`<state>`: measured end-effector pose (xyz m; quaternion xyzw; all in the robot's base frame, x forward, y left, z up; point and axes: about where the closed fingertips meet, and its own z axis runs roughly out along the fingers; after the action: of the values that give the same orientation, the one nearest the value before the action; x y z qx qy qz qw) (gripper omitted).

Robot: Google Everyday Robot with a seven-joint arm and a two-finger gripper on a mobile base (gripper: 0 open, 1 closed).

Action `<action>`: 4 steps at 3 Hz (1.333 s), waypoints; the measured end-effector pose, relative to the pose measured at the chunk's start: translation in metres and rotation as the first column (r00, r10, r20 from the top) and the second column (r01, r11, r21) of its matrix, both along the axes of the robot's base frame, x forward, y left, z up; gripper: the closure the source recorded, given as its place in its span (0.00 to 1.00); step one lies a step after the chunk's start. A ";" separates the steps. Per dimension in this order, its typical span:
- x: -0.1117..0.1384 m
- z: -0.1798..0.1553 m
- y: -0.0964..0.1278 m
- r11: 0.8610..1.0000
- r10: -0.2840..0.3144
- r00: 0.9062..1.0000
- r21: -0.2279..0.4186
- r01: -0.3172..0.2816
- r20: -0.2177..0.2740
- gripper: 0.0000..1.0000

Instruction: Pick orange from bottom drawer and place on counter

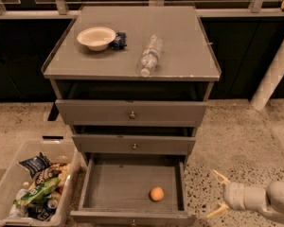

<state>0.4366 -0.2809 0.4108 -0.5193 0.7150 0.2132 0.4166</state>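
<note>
On the floor at the far left stands a clear plastic bin (42,143) of snack packets, no part of this job. On the bench (180,27), going rightwards, are a white bowl (96,37) with a small dark blue packet (119,40) touching its right side, then a clear water bottle (150,56) lying on its side near the front edge. The right end of the bench top is bare.

Below it the two upper drawers are shut. The bottom drawer (113,183) is pulled out, and the orange (156,193) rests on its floor towards the front right corner, near the right wall but not touching it.

At the lower right, outside the drawer and well apart from the fruit, is the hand (217,195). Its two yellow-tipped fingers are spread apart, hold nothing and point left towards the drawer.

I judge the step to be the approach: the drawer is open and the orange not yet grasped. The next move calls for bringing the hand left over the drawer's right wall, then down with the fingers either side of the orange. The wall lies close and a round fruit may roll when nudged.
</note>
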 end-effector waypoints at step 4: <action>0.072 -0.009 -0.003 0.977 -0.076 0.993 0.206 0.056 0.093 0.00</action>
<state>0.5089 -0.2838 0.4020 -0.4600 0.6847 0.2449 0.5096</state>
